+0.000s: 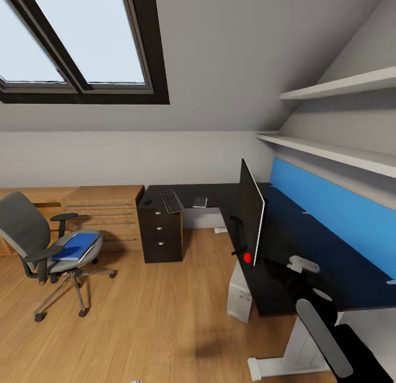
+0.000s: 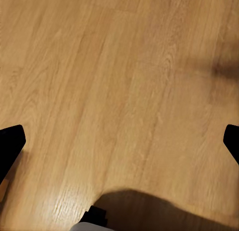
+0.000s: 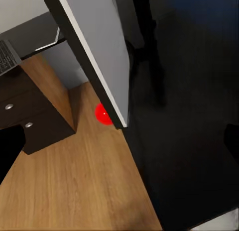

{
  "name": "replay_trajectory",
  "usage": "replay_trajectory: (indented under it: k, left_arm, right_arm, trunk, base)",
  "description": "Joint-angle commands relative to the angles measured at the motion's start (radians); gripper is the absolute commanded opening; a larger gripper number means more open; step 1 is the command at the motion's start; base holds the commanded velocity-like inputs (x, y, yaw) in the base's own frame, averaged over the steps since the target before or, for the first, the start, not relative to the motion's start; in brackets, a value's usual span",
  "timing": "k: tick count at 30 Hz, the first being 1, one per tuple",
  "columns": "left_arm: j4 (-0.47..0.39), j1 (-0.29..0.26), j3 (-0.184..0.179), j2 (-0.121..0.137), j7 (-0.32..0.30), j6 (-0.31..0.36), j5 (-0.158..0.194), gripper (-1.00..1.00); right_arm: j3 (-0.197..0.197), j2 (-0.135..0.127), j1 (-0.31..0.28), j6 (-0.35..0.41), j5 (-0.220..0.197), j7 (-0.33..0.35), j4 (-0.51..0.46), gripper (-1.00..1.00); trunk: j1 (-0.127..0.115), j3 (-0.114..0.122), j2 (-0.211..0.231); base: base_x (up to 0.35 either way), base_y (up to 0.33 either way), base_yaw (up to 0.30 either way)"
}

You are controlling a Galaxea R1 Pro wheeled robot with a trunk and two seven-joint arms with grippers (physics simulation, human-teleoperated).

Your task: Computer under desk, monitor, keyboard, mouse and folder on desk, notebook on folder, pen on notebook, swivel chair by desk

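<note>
Right arm (image 1: 324, 339) cut off lower right, both grippers' jaw state indeterminate, monitor (image 1: 251, 212) edge-on on desk (image 1: 275, 284), folder (image 1: 77, 246) on swivel chair (image 1: 33, 240) centre left.

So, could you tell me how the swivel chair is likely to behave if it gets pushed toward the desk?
The swivel chair stands on castors on smooth wood floor, so it will probably roll easily. A push high on its tall back might tip or spin it. The blue folder lying loose on the seat could slide.

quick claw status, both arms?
Left claw: open, holding nothing, above the light wood plank floor.
Right claw: open, holding nothing, over the glossy black desk top.
</note>
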Motion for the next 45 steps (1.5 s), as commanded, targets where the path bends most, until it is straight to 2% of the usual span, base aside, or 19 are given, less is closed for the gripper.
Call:
replay_trajectory:
  k: [1,5,8,14,15,17,18,19,20,22,23,25,26,29,30,34,37,42,45]
  left_arm:
    - [0.0,-0.001,-0.008,0.001,0.007,-0.005,0.01,1.0]
    - [0.0,-0.001,-0.011,0.0,0.007,-0.006,0.007,1.0]
    - [0.0,-0.001,-0.012,0.0,0.007,-0.006,0.007,1.0]
    - [0.0,-0.001,-0.013,0.0,0.007,-0.006,0.007,1.0]
    - [0.0,-0.001,-0.013,0.0,0.007,-0.006,0.006,1.0]
    - [0.0,-0.001,-0.013,0.0,0.008,-0.006,0.006,1.0]
    - [0.0,-0.001,-0.013,0.0,0.008,-0.006,0.006,1.0]
    - [0.0,-0.001,-0.012,0.0,0.008,-0.006,0.006,1.0]
    - [0.0,-0.001,-0.012,0.0,0.008,-0.006,0.006,1.0]
    - [0.0,-0.001,-0.011,0.001,0.008,-0.007,0.006,1.0]
    - [0.0,-0.001,-0.01,0.001,0.009,-0.01,0.006,1.0]
    - [-0.001,-0.001,-0.009,0.002,0.01,-0.017,0.006,1.0]
    - [-0.001,-0.001,-0.01,0.001,0.011,-0.032,0.006,1.0]
    - [-0.001,-0.001,-0.01,-0.001,0.011,-0.058,0.006,1.0]
    - [-0.001,-0.001,-0.01,-0.002,0.012,-0.072,0.005,1.0]
    - [-0.001,-0.001,-0.01,-0.002,0.011,-0.089,0.005,1.0]
    - [-0.002,-0.001,-0.01,-0.003,0.011,-0.095,0.005,1.0]
    - [-0.002,-0.001,-0.019,-0.003,0.011,-0.097,0.005,1.0]
    - [-0.001,-0.001,-0.039,-0.004,0.013,-0.098,0.006,1.0]
  right_arm:
    - [-0.016,-0.005,-0.001,0.002,-0.007,-0.008,0.005,1.0]
    - [-0.101,-0.021,-0.002,0.003,-0.004,-0.006,0.059,1.0]
    - [-0.135,-0.041,-0.002,0.002,-0.003,-0.005,0.098,1.0]
    - [-0.162,-0.063,-0.006,-0.025,0.006,-0.009,0.146,1.0]
    - [-0.169,-0.064,-0.03,-0.121,0.067,-0.013,0.23,1.0]
    - [-0.17,-0.063,-0.067,-0.167,0.104,-0.013,0.306,1.0]
    - [-0.168,-0.062,-0.124,-0.213,0.143,-0.011,0.394,1.0]
    - [-0.166,-0.061,-0.157,-0.234,0.161,-0.01,0.441,1.0]
    - [-0.161,-0.054,-0.227,-0.274,0.198,-0.008,0.543,1.0]
    - [-0.153,-0.038,-0.294,-0.32,0.239,-0.007,0.656,1.0]
    - [-0.147,-0.019,-0.354,-0.382,0.287,-0.006,0.782,1.0]
    - [-0.143,-0.004,-0.408,-0.461,0.338,-0.006,0.913,1.0]
    - [-0.14,0.008,-0.456,-0.552,0.386,-0.006,1.037,1.0]
    - [-0.137,0.026,-0.511,-0.68,0.44,-0.006,1.17,1.0]
    - [-0.134,0.041,-0.533,-0.734,0.464,-0.005,1.222,1.0]
    - [-0.126,0.066,-0.559,-0.799,0.497,0.0,1.288,1.0]
    - [-0.109,0.072,-0.566,-0.815,0.523,0.008,1.307,1.0]
    - [-0.088,0.074,-0.57,-0.819,0.543,0.04,1.319,1.0]
    - [-0.083,0.07,-0.571,-0.816,0.545,0.095,1.323,1.0]
  trunk:
    - [0.0,-0.002,-0.001]
    - [0.0,-0.002,-0.001]
    - [0.0,-0.002,-0.001]
    - [0.0,-0.002,-0.001]
    - [0.0,-0.002,-0.001]
    - [0.0,-0.002,-0.001]
    - [0.0,-0.002,-0.001]
    - [0.0,-0.002,-0.001]
    - [0.0,-0.002,-0.001]
    - [0.0,-0.002,-0.001]
    - [0.0,-0.002,-0.001]
    - [0.0,-0.002,-0.001]
    - [0.0,-0.002,-0.001]
    - [0.0,-0.002,-0.001]
    - [0.0,-0.002,-0.001]
    - [0.0,-0.002,-0.001]
    - [0.0,-0.002,-0.001]
    - [0.0,-0.002,-0.001]
    - [0.0,-0.002,-0.001]
  base:
    - [0.0,0.0,0.0]
    - [0.0,0.0,0.0]
    - [0.0,0.0,0.0]
    - [0.0,0.0,0.0]
    - [0.0,0.0,0.0]
    - [0.0,0.0,0.0]
    - [0.0,0.0,0.0]
    - [0.0,0.0,0.0]
    - [0.0,0.0,0.0]
    - [0.0,0.0,0.0]
    - [0.0,0.0,0.0]
    - [0.0,0.0,0.0]
    - [0.0,0.0,0.0]
    - [0.0,0.0,0.0]
    - [0.0,0.0,0.0]
    - [0.0,0.0,0.0]
    - [0.06,0.0,0.0]
    - [0.228,0.0,0.0]
    - [0.295,0.0,0.0]
